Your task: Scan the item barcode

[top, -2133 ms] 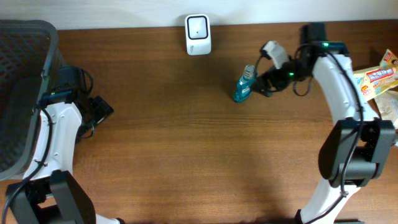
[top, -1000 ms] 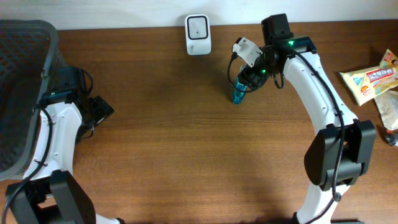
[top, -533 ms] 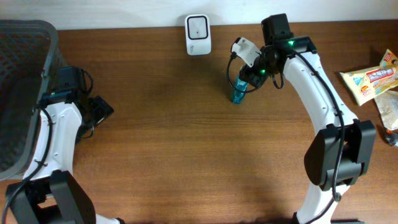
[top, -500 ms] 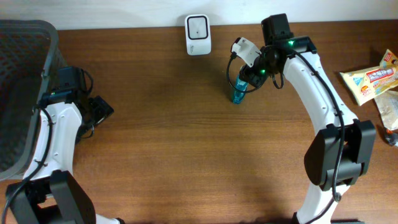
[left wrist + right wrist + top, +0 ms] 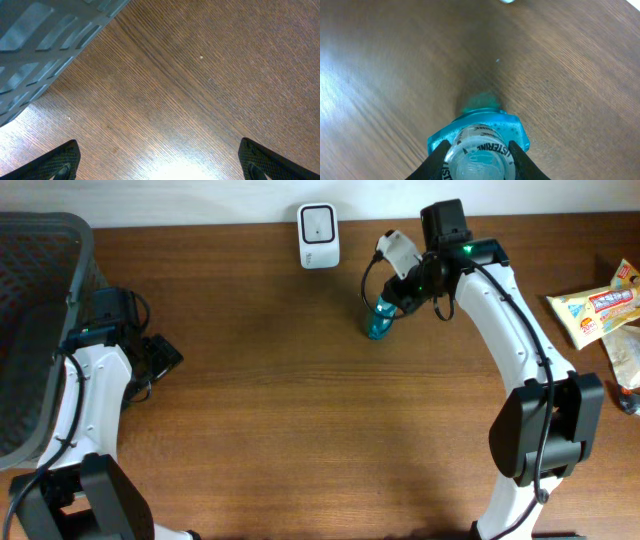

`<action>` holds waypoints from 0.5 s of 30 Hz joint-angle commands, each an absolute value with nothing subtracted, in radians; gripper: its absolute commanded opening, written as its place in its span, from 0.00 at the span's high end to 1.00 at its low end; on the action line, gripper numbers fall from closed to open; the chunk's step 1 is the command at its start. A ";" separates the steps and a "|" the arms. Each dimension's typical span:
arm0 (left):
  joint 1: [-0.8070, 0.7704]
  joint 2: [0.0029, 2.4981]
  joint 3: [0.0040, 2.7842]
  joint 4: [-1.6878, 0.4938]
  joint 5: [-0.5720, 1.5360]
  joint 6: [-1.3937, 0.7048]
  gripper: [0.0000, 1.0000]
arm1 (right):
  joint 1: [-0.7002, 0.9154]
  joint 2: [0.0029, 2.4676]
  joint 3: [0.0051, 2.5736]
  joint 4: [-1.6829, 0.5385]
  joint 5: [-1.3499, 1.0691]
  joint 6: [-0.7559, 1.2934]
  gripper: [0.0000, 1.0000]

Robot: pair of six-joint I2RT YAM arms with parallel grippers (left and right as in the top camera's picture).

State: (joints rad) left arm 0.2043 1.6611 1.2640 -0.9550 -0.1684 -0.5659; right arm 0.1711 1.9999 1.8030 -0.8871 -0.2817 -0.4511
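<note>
From above, I see my right gripper pinching the top of the blue mouthwash bottle, which leans just under it. The white scanner sits near its left.

Left wrist: my left gripper is wide open over the table, holding nothing.

Right wrist: both fingers squeeze the bottle's cap between them.
</note>
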 commanded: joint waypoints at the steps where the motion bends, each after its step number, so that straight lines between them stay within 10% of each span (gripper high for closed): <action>1: 0.212 1.670 1.260 -0.957 -0.173 -0.568 0.01 | 0.170 1.985 1.853 -0.839 -0.250 -0.117 0.72; 15: 0.212 1.670 1.260 -0.957 -0.173 -0.569 0.01 | 0.306 1.985 1.853 -0.882 0.094 0.316 0.71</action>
